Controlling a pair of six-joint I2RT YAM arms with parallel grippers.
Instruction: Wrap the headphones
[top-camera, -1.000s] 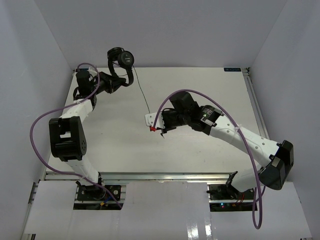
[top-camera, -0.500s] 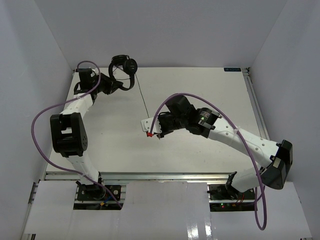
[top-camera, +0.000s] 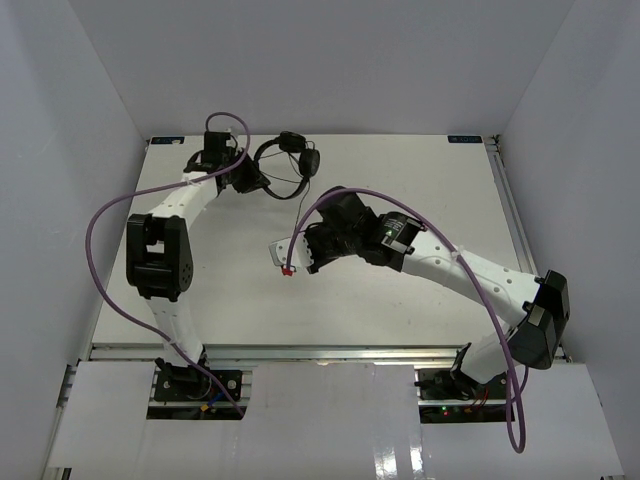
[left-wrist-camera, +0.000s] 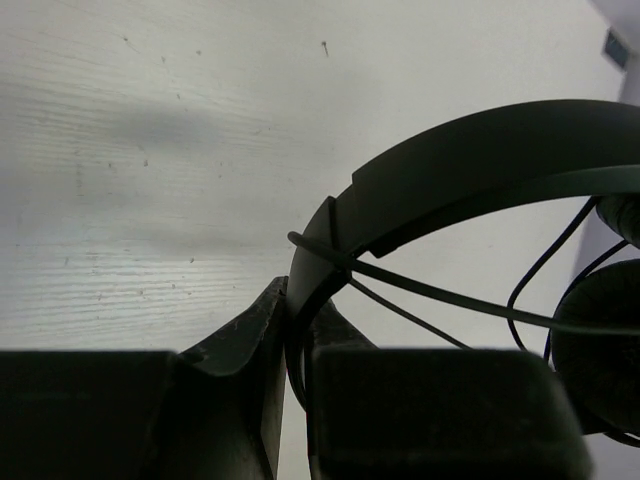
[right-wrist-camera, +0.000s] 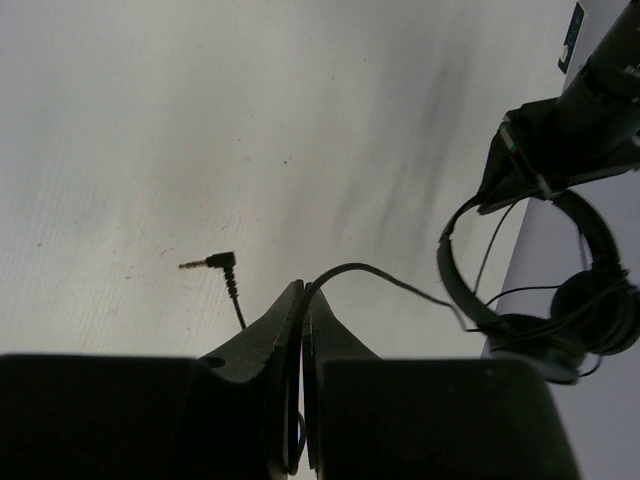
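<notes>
Our left jaws grip the headphones (left-wrist-camera: 480, 160) by the headband. Our right jaws are pinched on their cord (right-wrist-camera: 352, 266).

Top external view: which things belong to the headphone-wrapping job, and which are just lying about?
Part of the job:
- headphones, headband clamped in the left claw
- cord, pinched in the right claw
- plug at the cord's free end

Not part of the job:
- purple cables, rig wiring
- table

The headphones (left-wrist-camera: 470, 170) run off the left wrist view's right edge, 1 earcup (left-wrist-camera: 600, 340) apparently half-hidden.
</notes>
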